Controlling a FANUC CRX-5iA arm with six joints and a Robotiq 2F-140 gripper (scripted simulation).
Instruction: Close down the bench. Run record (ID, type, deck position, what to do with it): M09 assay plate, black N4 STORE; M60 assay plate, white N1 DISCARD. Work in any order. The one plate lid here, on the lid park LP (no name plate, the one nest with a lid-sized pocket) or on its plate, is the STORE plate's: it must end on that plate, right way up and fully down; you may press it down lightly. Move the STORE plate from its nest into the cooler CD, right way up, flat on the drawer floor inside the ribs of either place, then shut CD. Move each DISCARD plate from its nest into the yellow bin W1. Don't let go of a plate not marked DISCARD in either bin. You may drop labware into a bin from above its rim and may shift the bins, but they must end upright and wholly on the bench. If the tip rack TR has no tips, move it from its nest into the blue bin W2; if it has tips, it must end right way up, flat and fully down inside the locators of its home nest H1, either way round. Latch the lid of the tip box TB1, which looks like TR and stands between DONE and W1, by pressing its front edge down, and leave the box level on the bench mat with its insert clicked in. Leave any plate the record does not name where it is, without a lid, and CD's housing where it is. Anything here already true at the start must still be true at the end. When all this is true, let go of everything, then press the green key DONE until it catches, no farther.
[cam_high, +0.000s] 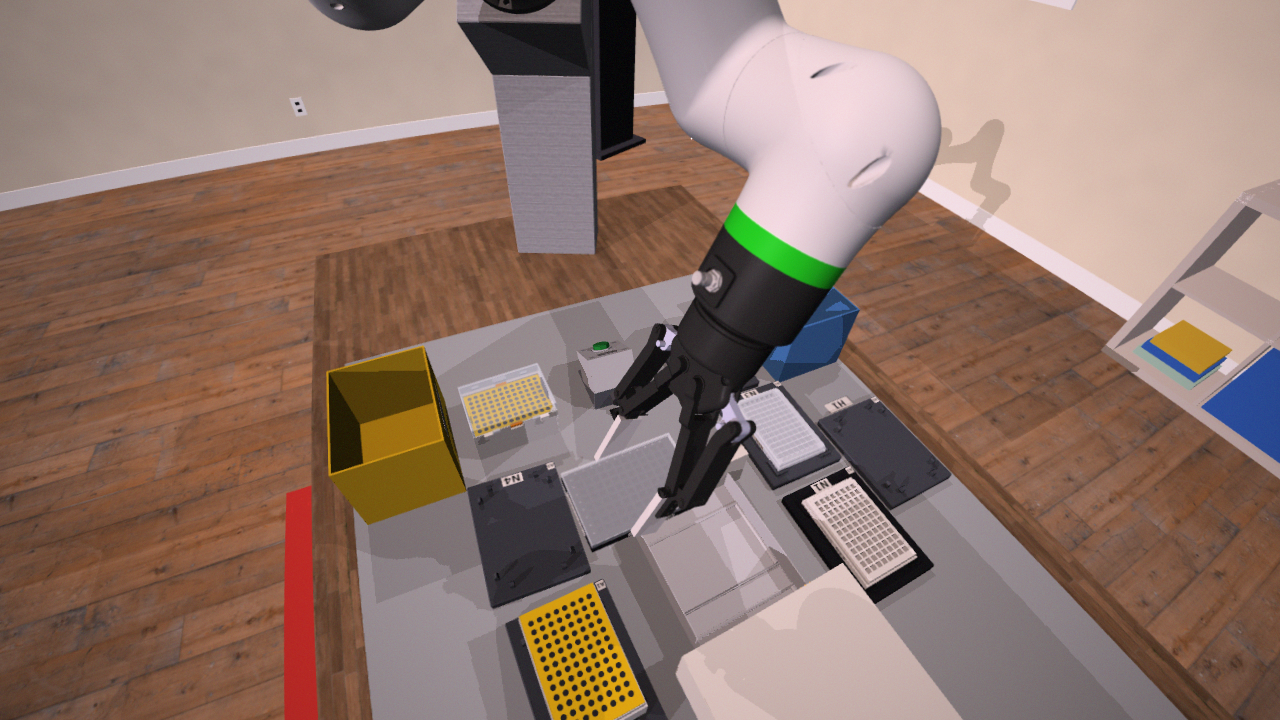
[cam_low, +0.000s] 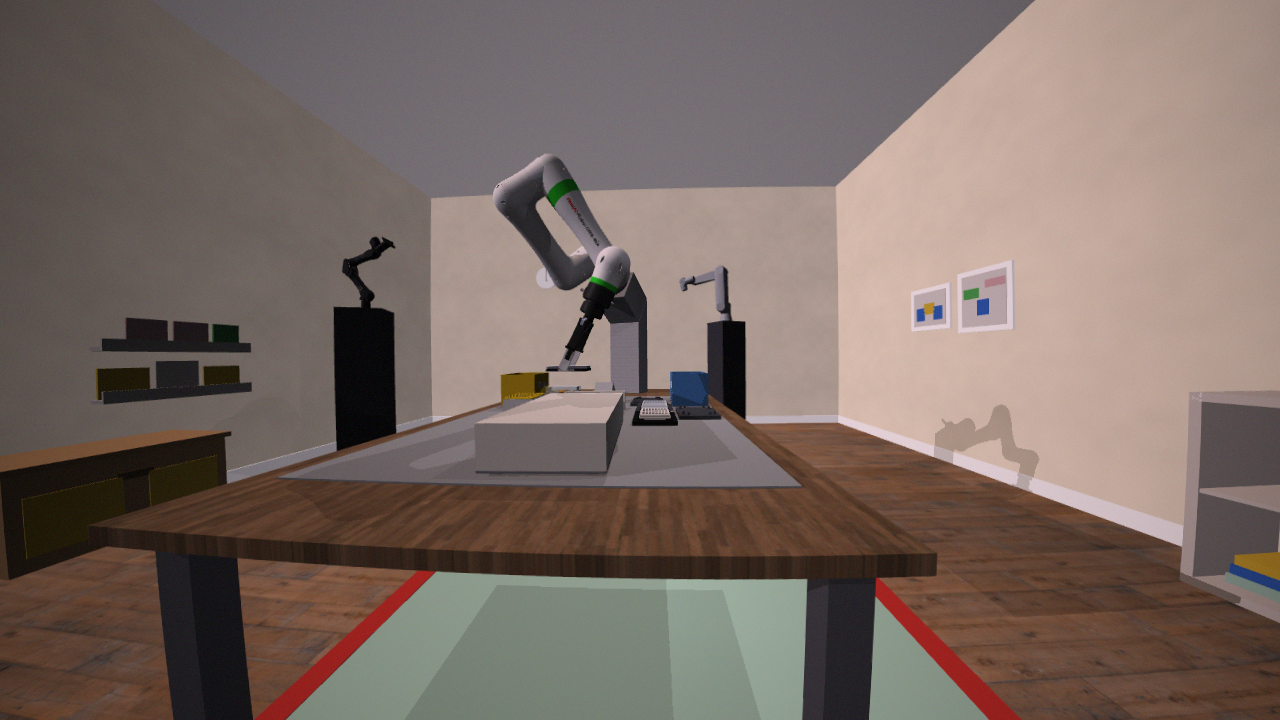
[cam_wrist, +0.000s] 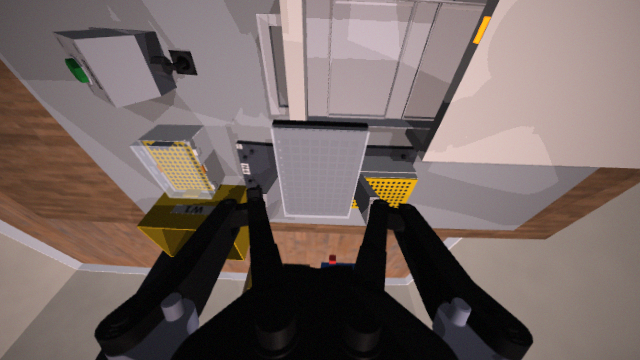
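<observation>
My gripper (cam_high: 628, 479) is shut on the black assay plate (cam_high: 617, 488), which carries a pale see-through lid. I hold it level above the bench, between the empty N4 nest (cam_high: 528, 532) and the open cooler drawer (cam_high: 716, 555). In the wrist view the plate (cam_wrist: 319, 170) sits between my fingers, with the drawer floor and its ribs (cam_wrist: 370, 65) just beyond. The white plate (cam_high: 859, 528) lies in nest N1. The yellow bin W1 (cam_high: 389, 429) stands at the left.
The tip box TB1 (cam_high: 505, 402) stands between the bin and the DONE key block (cam_high: 600, 358). The blue bin W2 (cam_high: 814, 335) is behind my wrist. A pale plate (cam_high: 780, 425) sits in N3, the H1 nest (cam_high: 881, 447) is empty, and a yellow rack (cam_high: 581, 662) sits in N2. The cooler housing (cam_high: 805, 653) is at the front.
</observation>
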